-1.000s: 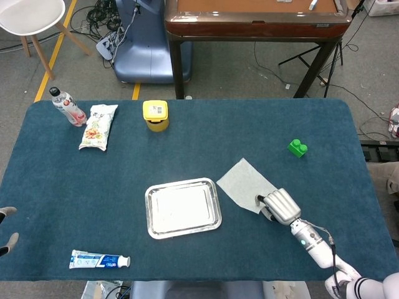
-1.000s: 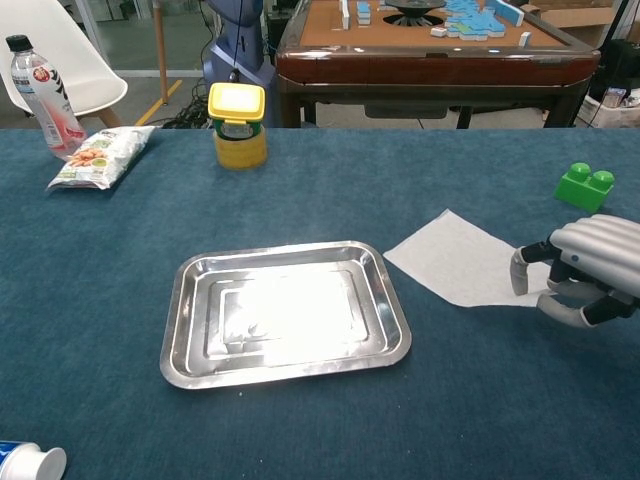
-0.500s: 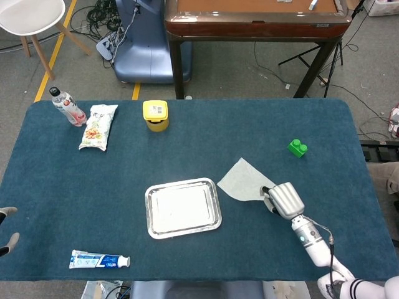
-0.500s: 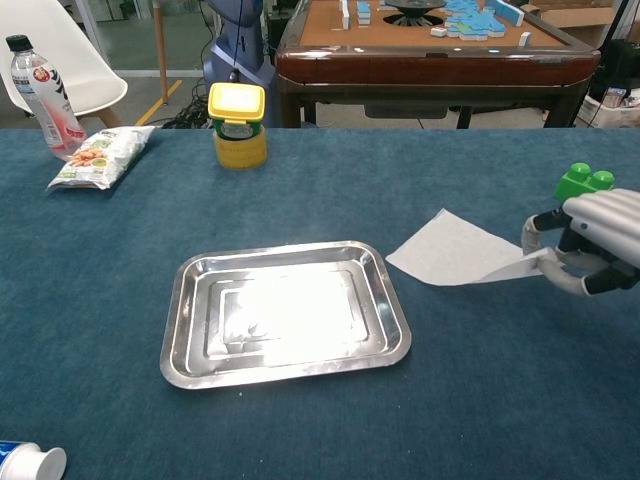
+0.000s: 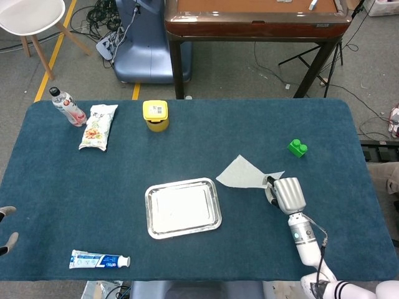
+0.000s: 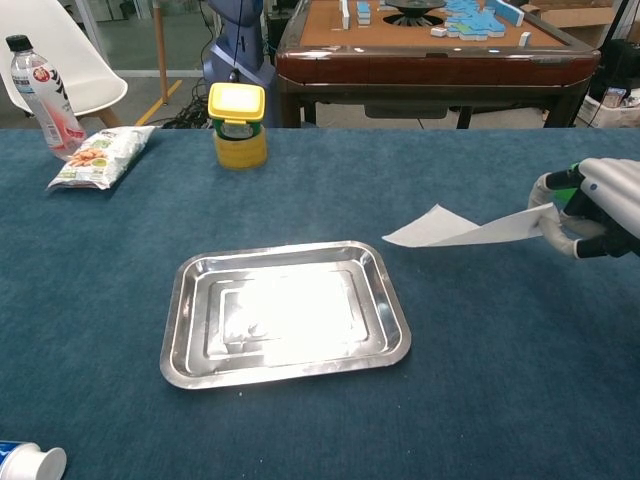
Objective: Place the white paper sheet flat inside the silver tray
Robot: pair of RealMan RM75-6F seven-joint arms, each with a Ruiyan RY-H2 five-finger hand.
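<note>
While the white paper sheet point(image 6: 455, 229) is hanging off the blue table point(image 5: 187, 143), right of the silver tray point(image 6: 186, 340), the right hand point(image 6: 592, 208) is pinching its corner; left hand's fingertips point(image 5: 5, 225) are barely showing, state unclear.

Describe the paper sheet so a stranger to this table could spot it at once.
Start at the silver tray in the middle of the blue table. Just beyond its far right corner, a thin white paper sheet hangs raised off the cloth, pinched at one end by the right hand. It is the only flat white thing there; the nearby green block is small and chunky.
</note>
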